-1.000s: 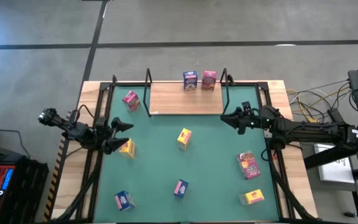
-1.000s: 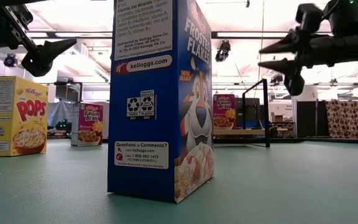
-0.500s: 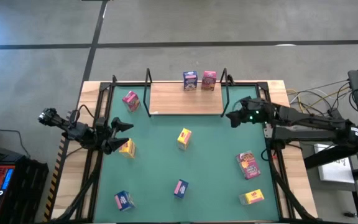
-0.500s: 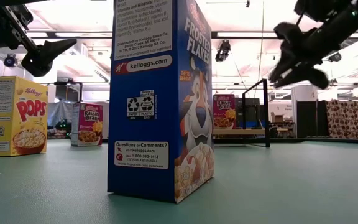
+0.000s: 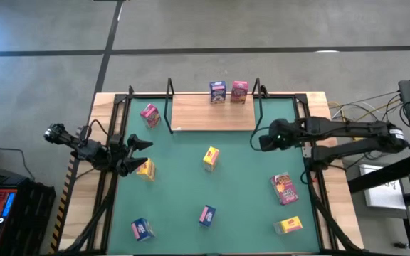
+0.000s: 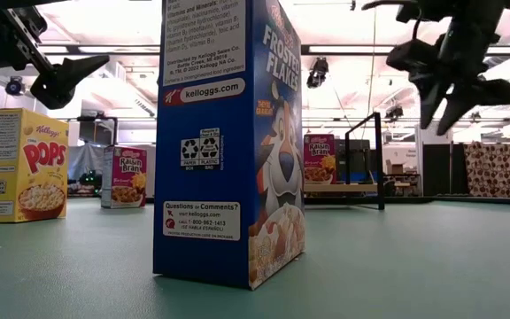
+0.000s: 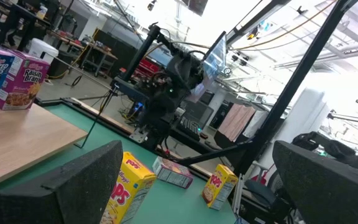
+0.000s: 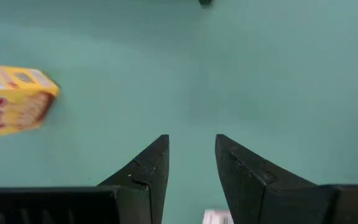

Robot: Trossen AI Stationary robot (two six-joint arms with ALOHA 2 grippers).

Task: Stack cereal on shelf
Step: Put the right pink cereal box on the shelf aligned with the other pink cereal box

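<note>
Swung off the shelf point(image 5: 212, 114) toward mid-mat, right gripper point(image 5: 262, 142) now pointing down, part open, empty; likely heading for another box point(image 5: 211, 158).

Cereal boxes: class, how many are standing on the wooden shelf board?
2. A blue box and a pink box stand side by side at the shelf's back edge, right of centre. Nothing else shows on the board in the high view.
</note>
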